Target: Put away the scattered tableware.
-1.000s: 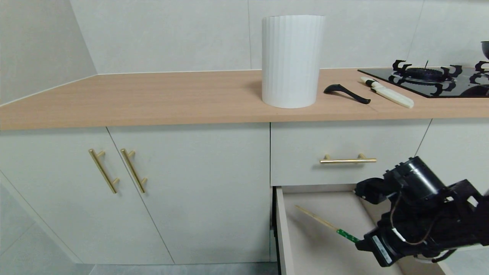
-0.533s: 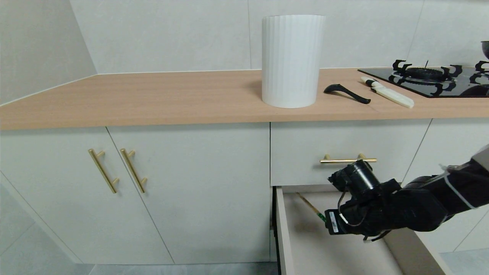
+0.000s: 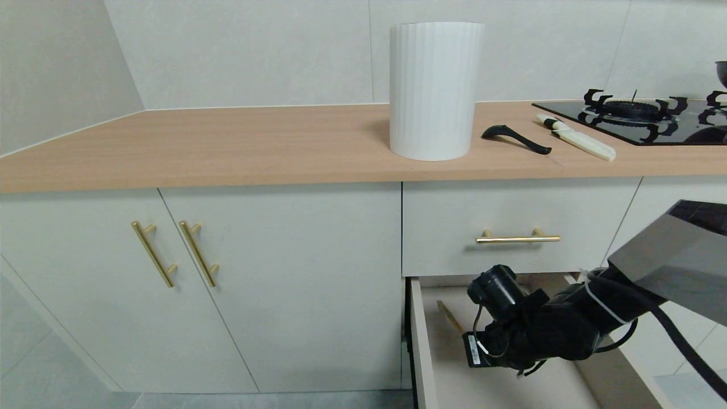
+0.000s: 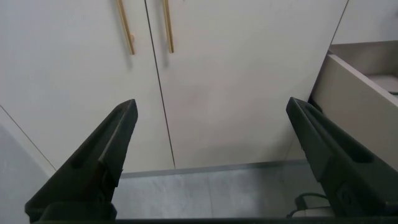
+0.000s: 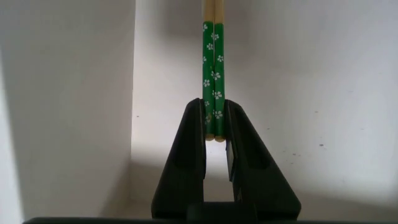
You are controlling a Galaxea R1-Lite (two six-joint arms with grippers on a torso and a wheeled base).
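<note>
My right gripper is shut on a pair of chopsticks with green flowered ends and bare wood tips. In the head view the chopsticks point toward the back left corner of the open lower drawer, and the right gripper's wrist sits low inside it. On the countertop lie a black spoon and a cream-handled knife, beside the white ribbed cylinder. My left gripper hangs open in front of the cabinet doors, holding nothing.
The closed upper drawer with a gold handle is just above the open one. A gas hob sits at the counter's right end. Two cabinet doors with gold handles are on the left. The drawer's side wall is near the left gripper.
My right arm has carried the chopsticks leftward and deeper into the open drawer, lowering them toward its back left corner. The left gripper and countertop items stay put.
</note>
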